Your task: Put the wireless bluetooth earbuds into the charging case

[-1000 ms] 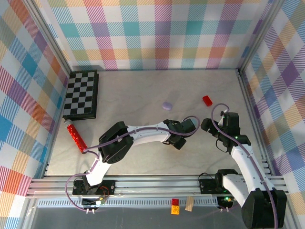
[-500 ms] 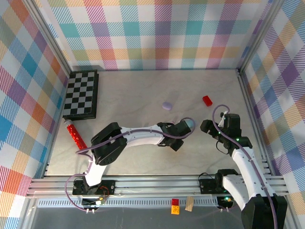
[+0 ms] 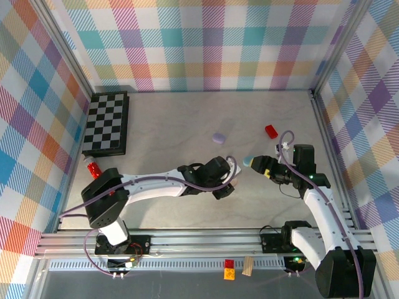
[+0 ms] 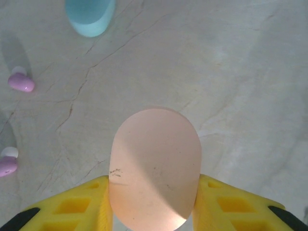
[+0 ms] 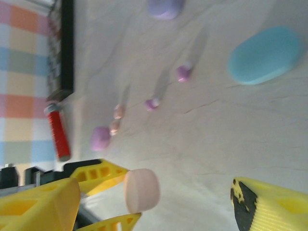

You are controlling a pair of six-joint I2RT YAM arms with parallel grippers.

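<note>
Clenching the pink pebble-shaped plastic charging case (image 4: 154, 159), the left end effector (image 4: 154, 204) has pulled back from the pale blue pebble-shaped case (image 3: 248, 161). The right end effector (image 3: 262, 168) sits released beside it. Tiny lilac plastic earbuds (image 4: 20, 82) lie loose on the bench (image 4: 240, 72), uninserted.

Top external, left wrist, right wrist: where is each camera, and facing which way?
Top external: fixed above and behind the arms, looking down on the pale marbled table; both whole arms, left gripper and right gripper show.
Left wrist: on the left arm, looking down; its yellow fingers clamp a peach-pink pebble-shaped plastic case.
Right wrist: on the right arm, looking leftward across the table; its open yellow fingers flank the bottom.
Both wrist views share that case and a pale blue pebble-shaped plastic case.
</note>
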